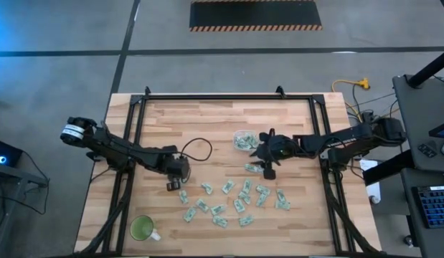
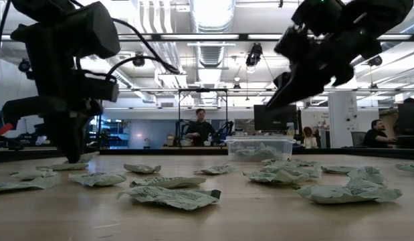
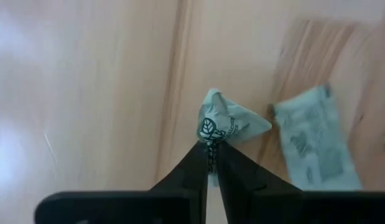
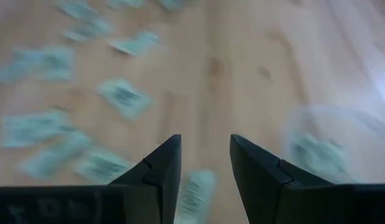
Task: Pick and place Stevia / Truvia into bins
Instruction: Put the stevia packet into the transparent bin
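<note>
- Pale green and white sachets (image 1: 229,197) lie scattered over the wooden worktop (image 1: 207,122), mostly between the two arms and on the side away from the clear tub (image 1: 244,140), which already holds a few.
- Left gripper (image 3: 211,152): its jaws are pinched shut on one sachet (image 3: 226,121), gripping it by an edge so the paper crumples up between the tips. A second sachet (image 3: 313,140) lies flat on the wood just beside the jaws, not touched.
- Step in hand, as I judge it: the pick on the left side is made. Next comes a lift clear of the worktop and a carry across to the tub, which stands well apart from these jaws, close by the other arm.
- Right gripper (image 4: 204,162): jaws parted partway with nothing between them, held above the worktop. The tub sits just beside them to one side, loose sachets ahead and below.
- Risk, to my eye: the hold is on a thin edge only, so the sachet could slip during the carry.
- Green cup (image 1: 142,228) stands near the worktop's corner, no part of this.
</note>
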Tool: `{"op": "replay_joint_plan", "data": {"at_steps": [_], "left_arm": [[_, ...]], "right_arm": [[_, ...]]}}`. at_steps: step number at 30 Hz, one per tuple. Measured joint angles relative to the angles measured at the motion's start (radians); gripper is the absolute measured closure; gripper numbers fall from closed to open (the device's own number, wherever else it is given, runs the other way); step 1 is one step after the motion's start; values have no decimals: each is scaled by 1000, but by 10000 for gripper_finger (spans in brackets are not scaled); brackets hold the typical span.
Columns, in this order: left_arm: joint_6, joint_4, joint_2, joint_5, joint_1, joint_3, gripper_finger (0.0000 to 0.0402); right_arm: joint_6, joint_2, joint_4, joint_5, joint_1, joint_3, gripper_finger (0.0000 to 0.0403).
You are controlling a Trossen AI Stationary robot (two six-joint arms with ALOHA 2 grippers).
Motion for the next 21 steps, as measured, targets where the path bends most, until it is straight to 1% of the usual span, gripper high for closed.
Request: {"op": "replay_joint_plan", "data": {"at_steps": [3,6,11,16,21], "left_arm": [[62,64,-1,-17,0,19,388],[150,182,-1,-24,5,25,387],[309,438,0,-47,30,24,387],[435,640,5,-74,70,21,387],[529,847,5,-75,122,18,387]], "right_arm": [[1,-30,4,-83,30,8,274],[20,-58,-8,-106,64,8,273],[86,-104,-99,-111,124,8,274],[187,-125,-191,-111,184,7,277],[240,-123,-203,-109,248,7,276]]}}
